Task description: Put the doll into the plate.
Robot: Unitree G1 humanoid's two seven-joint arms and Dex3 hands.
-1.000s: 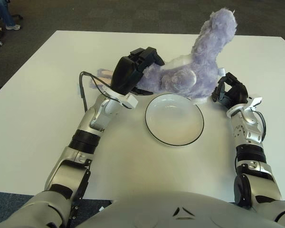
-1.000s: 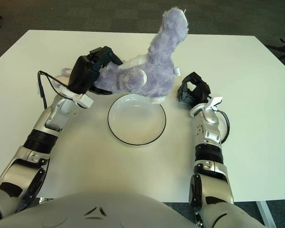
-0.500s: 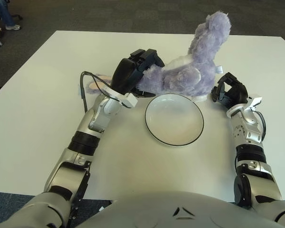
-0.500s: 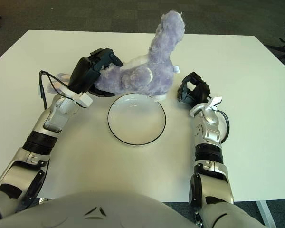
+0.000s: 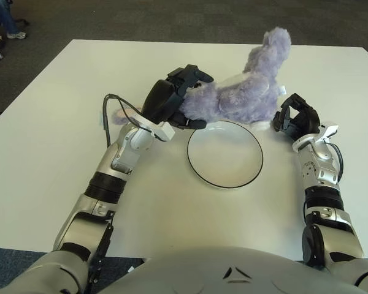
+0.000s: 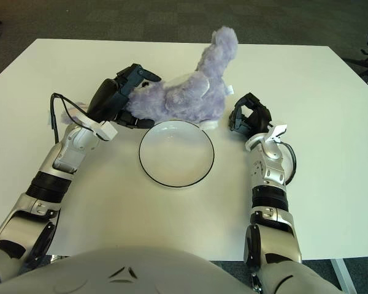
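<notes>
A purple plush doll (image 5: pixel 239 95) leans low over the table just behind the white plate (image 5: pixel 224 185), its legs up toward the far right and its underside at the plate's far rim. My left hand (image 5: pixel 183 98) is opening around the doll's head, fingers above and thumb beneath; a bit of the doll sticks out left of the hand (image 6: pixel 70 113). The plate holds nothing. My right hand (image 5: pixel 294 116) shows right of the doll with its fingers curled and nothing in them.
The white table (image 5: pixel 61 122) reaches to dark carpet on all sides. A black cable (image 5: pixel 107 116) loops off my left forearm. A person's legs (image 5: pixel 6 21) show at the far left on the floor.
The doll has sunk a little lower behind the plate. My left hand turned and shifted slightly right with it. The right hand stayed put.
</notes>
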